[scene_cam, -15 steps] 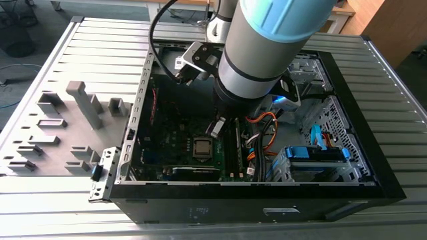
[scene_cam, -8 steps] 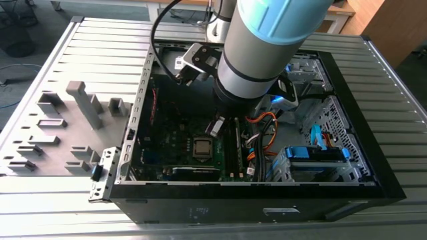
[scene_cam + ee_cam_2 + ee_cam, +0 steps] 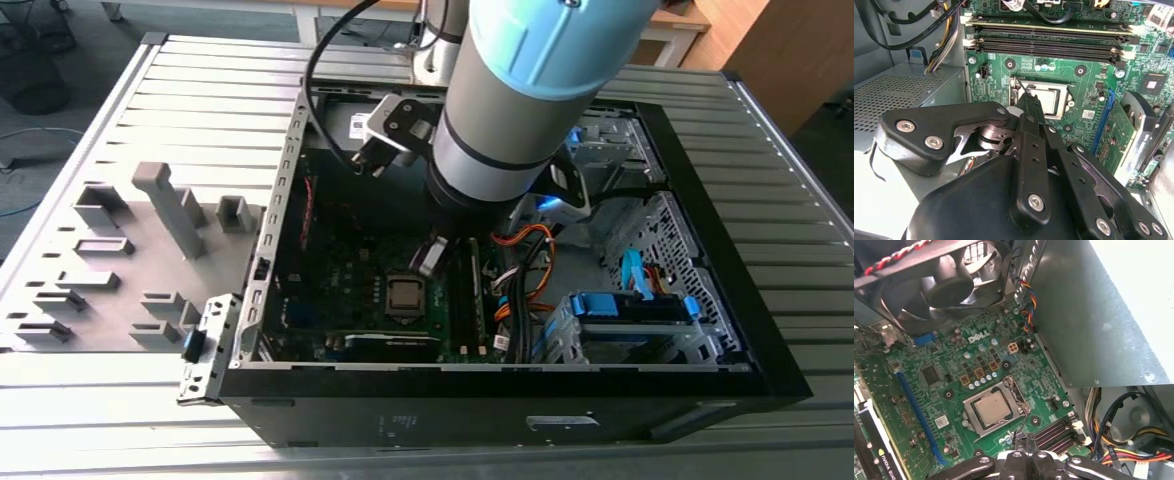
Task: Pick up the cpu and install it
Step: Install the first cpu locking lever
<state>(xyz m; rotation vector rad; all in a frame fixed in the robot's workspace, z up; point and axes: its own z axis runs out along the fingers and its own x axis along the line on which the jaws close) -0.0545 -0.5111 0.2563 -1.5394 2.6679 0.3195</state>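
The cpu [image 3: 991, 407] lies flat in its socket on the green motherboard [image 3: 954, 385], inside the open computer case [image 3: 507, 410], with the socket's metal frame [image 3: 969, 415] around its silvery top. It is between the memory slots [image 3: 1049, 45] and the big fan [image 3: 944, 285], with the grey power supply box [image 3: 1094, 315] off to one side. I judge it a light, stiff and thin plate, smooth and rather slippery on its metal face. It is fragile where it counts (the contact side underneath, and the socket below it, would not forgive a tilt or a scrape). The sensible hold would be by two opposite edges, keeping it level and using little force, never by pressing on the top or prying at a corner. The gripper [image 3: 1026, 102] hangs low over the board at the socket's edge nearest the memory slots. Its black fingers [image 3: 1026, 150] are drawn together to a narrow point, with no gap that I can see between the tips, and they do not hold the cpu. The tips are just beside a thin wire lever [image 3: 1022, 423] at the socket's rim. Whether they pinch it, touch it or merely stand over it I cannot tell.
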